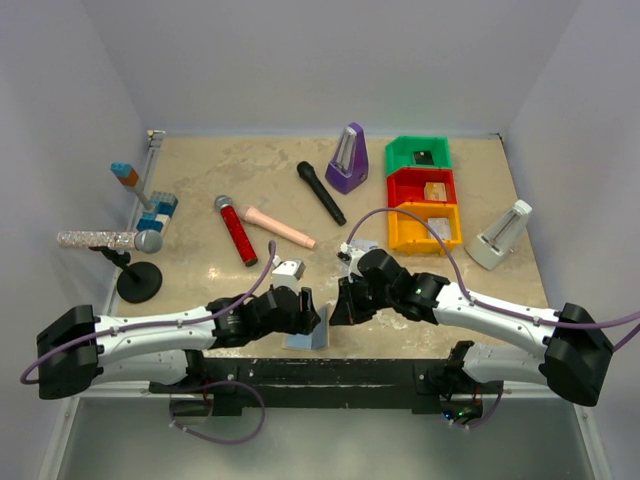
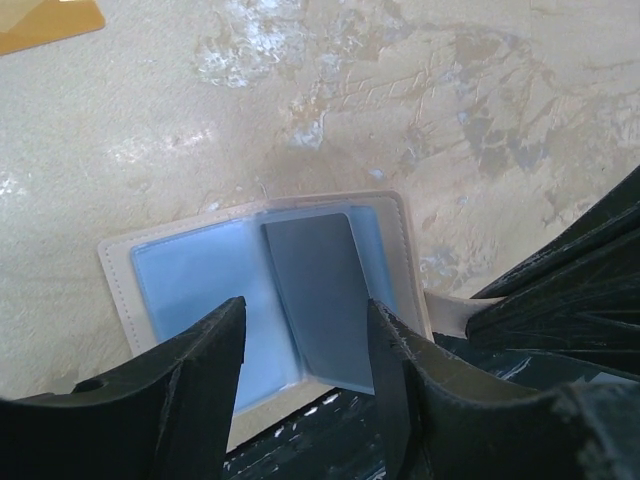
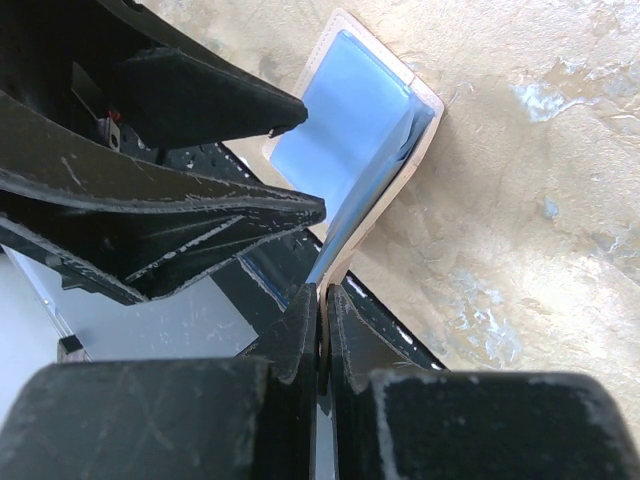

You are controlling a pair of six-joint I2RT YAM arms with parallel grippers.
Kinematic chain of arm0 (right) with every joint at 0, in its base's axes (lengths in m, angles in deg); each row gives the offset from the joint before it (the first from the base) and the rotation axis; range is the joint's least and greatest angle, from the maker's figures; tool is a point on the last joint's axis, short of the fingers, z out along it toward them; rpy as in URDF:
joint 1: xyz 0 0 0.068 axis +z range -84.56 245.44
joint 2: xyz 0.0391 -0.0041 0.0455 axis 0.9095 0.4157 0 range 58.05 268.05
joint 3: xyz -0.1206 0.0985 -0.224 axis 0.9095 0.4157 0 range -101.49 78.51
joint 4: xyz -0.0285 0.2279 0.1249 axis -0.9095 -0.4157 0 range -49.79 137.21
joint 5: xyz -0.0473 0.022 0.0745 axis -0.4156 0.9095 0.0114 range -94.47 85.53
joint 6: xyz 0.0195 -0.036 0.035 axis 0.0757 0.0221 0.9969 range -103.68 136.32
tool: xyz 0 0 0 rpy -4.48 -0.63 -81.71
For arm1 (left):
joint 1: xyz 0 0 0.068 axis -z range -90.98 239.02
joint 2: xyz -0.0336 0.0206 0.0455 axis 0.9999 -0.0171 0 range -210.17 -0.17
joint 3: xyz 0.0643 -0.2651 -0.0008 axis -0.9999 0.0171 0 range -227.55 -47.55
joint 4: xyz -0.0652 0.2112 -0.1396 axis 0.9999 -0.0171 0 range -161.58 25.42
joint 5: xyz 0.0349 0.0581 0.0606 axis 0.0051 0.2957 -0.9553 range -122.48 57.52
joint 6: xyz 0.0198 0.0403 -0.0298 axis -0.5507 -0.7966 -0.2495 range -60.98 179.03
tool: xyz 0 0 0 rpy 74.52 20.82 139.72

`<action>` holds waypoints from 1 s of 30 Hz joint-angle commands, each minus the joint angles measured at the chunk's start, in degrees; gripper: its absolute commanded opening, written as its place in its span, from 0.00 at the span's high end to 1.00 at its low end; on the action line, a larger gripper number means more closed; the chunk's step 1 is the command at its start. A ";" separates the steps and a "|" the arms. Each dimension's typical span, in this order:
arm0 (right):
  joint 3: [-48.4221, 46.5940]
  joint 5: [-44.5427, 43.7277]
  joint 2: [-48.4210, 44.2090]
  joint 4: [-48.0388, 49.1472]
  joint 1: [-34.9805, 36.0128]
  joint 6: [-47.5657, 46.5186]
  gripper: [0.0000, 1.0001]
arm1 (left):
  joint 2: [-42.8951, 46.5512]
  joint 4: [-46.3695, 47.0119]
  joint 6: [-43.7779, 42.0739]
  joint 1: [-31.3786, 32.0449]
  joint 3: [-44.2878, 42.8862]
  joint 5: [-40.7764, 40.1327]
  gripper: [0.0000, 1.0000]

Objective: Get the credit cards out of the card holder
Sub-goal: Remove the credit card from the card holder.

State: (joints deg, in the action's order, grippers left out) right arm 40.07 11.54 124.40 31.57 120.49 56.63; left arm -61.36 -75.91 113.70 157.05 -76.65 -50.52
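Your right gripper (image 3: 322, 302) is closest to its own camera. Its two fingers are pressed together on the tan edge of the card holder (image 3: 350, 140), pinching that flap. The flap is raised toward the pinch while the other blue panel lies down on the table (image 3: 520, 200), right at the near edge between your two arms. That hold looks meant to keep the holder open and stop it sliding, so the pockets face your other arm. Your left gripper (image 2: 305, 312) comes in over the open holder with its fingers spread and nothing pinched between them. From its wrist camera, the grey card (image 2: 315, 270) lies in the gap between those fingers, tucked in the right-hand blue pocket and sitting a little skewed. One finger is over the left panel and the other is just beside the card's right edge. You cannot tell from these views whether either fingertip touches the holder or hangs just above it. The card's lower end runs in close under the gripper body, so the fingers bracket it along its long sides rather than across an exposed end. An orange card (image 2: 45, 25) lies loose on the table at the far corner of that view, well apart from the holder. You can take that one as out, with the grey card the one in hand.
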 commanded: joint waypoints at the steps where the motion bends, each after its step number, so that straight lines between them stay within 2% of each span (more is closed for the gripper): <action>1: -1.55 -0.01 -0.16 1.49 0.24 0.03 1.00 | -2.00 3.51 -2.12 0.35 -1.31 2.74 0.44; 30: -1.29 0.60 0.36 2.37 0.32 0.03 1.00 | -4.55 7.20 -2.29 0.44 -1.92 6.00 0.43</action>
State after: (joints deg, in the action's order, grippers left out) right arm 40.07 11.56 124.42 31.62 120.53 56.63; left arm -65.56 -71.37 112.39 157.05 -76.67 -45.49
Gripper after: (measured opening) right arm 0.036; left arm 0.565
